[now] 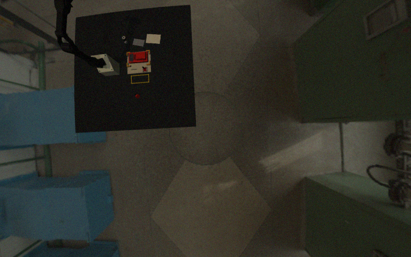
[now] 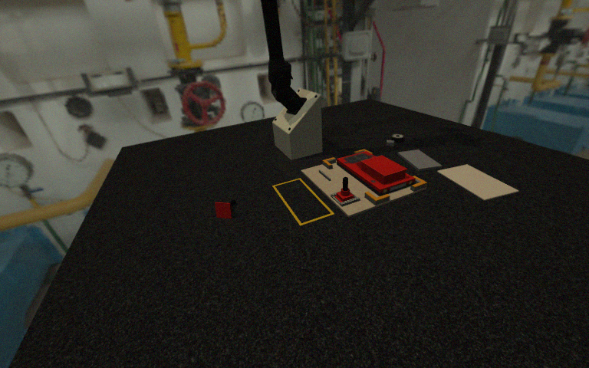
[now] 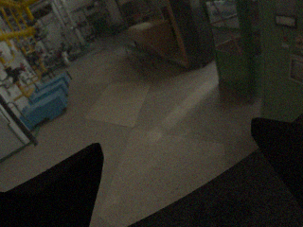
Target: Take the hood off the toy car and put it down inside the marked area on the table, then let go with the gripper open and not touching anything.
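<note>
The red toy car point(image 1: 141, 56) point(image 2: 383, 168) sits on a beige board point(image 1: 130, 71) point(image 2: 313, 172) between orange-edged corner brackets. One end of it shows a dark grey patch point(image 1: 131, 58) point(image 2: 357, 156); I cannot tell whether this is an open bay. A small red plate point(image 1: 137, 96) point(image 2: 223, 209) with a black part behind it stands on edge on the table, outside the marked area; it may be the hood. The yellow outline point(image 1: 139, 82) point(image 2: 286, 205) of the marked area has nothing inside. My gripper point(image 3: 178, 138) is open and empty, away from everything, outside the top and exterior views.
A red part with a black knob point(image 1: 144, 69) point(image 2: 345, 194) stands on the board. A grey plate point(image 1: 138, 42) point(image 2: 419, 159), a cream plate point(image 1: 153, 38) point(image 2: 478, 181) and a small ring point(image 1: 123, 37) point(image 2: 397, 137) lie beyond the car. The arm's pale base block point(image 1: 112, 71) point(image 2: 304, 139) stands beside the board.
</note>
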You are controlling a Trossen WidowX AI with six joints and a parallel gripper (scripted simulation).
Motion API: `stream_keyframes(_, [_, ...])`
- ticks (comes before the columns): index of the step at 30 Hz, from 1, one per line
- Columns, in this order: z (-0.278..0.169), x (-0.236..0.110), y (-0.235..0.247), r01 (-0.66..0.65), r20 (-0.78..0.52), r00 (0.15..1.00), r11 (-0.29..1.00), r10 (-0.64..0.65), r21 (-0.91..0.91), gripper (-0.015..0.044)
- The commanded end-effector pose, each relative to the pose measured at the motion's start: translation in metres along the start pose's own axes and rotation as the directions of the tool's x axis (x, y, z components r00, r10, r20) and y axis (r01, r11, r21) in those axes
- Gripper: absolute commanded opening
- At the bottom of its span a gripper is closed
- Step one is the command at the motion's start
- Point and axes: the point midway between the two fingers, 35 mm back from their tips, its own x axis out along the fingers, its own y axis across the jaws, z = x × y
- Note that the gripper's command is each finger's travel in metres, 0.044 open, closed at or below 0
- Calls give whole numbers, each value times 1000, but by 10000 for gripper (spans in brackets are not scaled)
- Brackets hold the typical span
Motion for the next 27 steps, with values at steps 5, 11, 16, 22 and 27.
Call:
stream_keyframes(5, [-53,20,-97,208,-185,967,964,-177,164,440])
stream_keyframes(11, [-95,22,-159,358,-325,907,898,-269,256,440])
stream_keyframes(16, [-137,16,-207,485,-448,833,817,-323,311,440])
stream_keyframes(22, [-190,1,-258,626,-593,723,699,-355,345,440])
stream_keyframes(27, [-238,-19,-295,735,-707,611,585,-355,342,440])
